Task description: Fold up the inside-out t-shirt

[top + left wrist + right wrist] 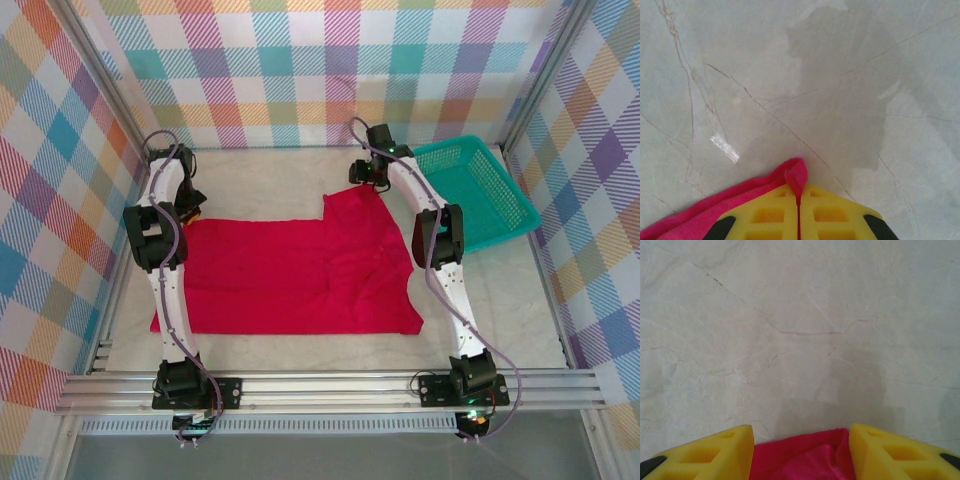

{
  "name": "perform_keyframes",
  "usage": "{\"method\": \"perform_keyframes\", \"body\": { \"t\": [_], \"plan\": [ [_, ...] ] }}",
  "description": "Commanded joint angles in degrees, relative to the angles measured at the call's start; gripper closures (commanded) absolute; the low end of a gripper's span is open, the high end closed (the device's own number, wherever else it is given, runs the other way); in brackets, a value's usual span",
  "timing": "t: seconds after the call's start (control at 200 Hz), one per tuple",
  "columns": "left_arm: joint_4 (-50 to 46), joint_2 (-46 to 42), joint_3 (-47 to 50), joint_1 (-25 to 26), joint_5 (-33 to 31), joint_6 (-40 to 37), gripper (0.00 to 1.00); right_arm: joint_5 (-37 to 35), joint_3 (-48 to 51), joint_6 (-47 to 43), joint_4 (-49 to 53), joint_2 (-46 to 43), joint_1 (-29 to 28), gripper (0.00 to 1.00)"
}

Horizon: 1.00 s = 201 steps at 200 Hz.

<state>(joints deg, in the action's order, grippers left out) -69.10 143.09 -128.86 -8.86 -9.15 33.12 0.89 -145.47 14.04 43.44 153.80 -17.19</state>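
**Far edge of the shirt: 1 corner pinched, 1 waiting**

The inside-out t-shirt (300,275) is spread flat on the table (270,170), just beside the teal basket (480,195). The left gripper (799,189) is clamped on the far corner away from the basket. The right gripper (800,435) is parted astride the edge nearest it, cloth possibly not yet caught. That 2nd pinch should be closed firmly, then both corners lifted level.

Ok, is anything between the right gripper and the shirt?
Nothing visible. The right gripper is open at the far edge of the shirt, red cloth lying between its fingers on the table. The left gripper is shut on another edge.
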Motion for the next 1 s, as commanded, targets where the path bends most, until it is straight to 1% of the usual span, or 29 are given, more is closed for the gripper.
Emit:
{"method": "perform_keyframes", "body": {
  "t": [0.0, 0.13, 0.225, 0.28, 0.36, 0.455, 0.505, 0.55, 0.63, 0.745, 0.845, 0.955, 1.0],
  "plan": [
    [-3.1, -2.1, -0.7, 0.5, -0.2, -1.1, 0.93, -0.6, 0.5, -2.6, 2.0, -0.5, 0.5, 0.46],
    [-3.3, -2.3, -0.7, 0.5, -0.4, -1.2, 0.94, -1.1, 1.7, -3.3, 2.6, -0.4, 0.7, 0.47],
    [-3.5, -2.2, -0.7, 0.6, -0.8, -1.4, 0.94, -0.9, 2.0, -3.6, 2.4, 0.0, 0.9, 0.51],
    [-3.4, -2.1, -0.7, 0.6, -0.6, -1.4, 0.94, -0.9, 1.9, -3.8, 2.5, 0.0, 1.1, 0.59],
    [-3.2, -2.2, -0.7, 0.6, -0.4, -1.4, 0.94, -1.0, 1.9, -4.1, 2.2, -0.1, 1.3, 0.64],
    [-3.3, -2.2, -0.7, 0.6, -0.3, -1.4, 0.94, -1.2, 1.5, -4.1, 1.9, -0.1, 1.6, 0.73],
    [-3.4, -2.2, -0.7, 0.6, -0.2, -1.4, 0.94, -1.1, 1.5, -4.2, 1.8, -0.2, 1.8, 0.81],
    [-3.5, -2.3, -0.8, 0.6, -0.2, -1.4, 0.94, -1.3, 1.4, -4.3, 1.7, -0.2, 1.7, 0.85],
    [-3.6, -2.5, -0.8, 0.7, 0.0, -1.5, 0.95, -1.5, 0.9, -4.3, 2.1, -0.3, 1.8, 1.0],
    [-3.5, -3.6, -0.9, 0.6, 0.5, -1.4, 0.97, -0.7, -1.0, -3.7, 3.2, -1.1, 1.8, 1.0],
    [-3.3, -5.4, -0.9, 0.6, 1.5, -1.0, 0.97, 1.1, -1.0, -2.7, 2.8, -3.9, 1.9, 1.0],
    [-3.5, -7.3, -0.7, 0.6, 3.8, -0.6, 0.97, 5.7, -0.5, -0.9, 3.3, -7.3, 2.1, 1.0],
    [-3.7, -8.4, -0.1, 0.7, 4.5, -0.3, 0.98, 7.6, 1.2, -0.1, 3.4, -9.0, 2.1, 1.0]
  ]
}}
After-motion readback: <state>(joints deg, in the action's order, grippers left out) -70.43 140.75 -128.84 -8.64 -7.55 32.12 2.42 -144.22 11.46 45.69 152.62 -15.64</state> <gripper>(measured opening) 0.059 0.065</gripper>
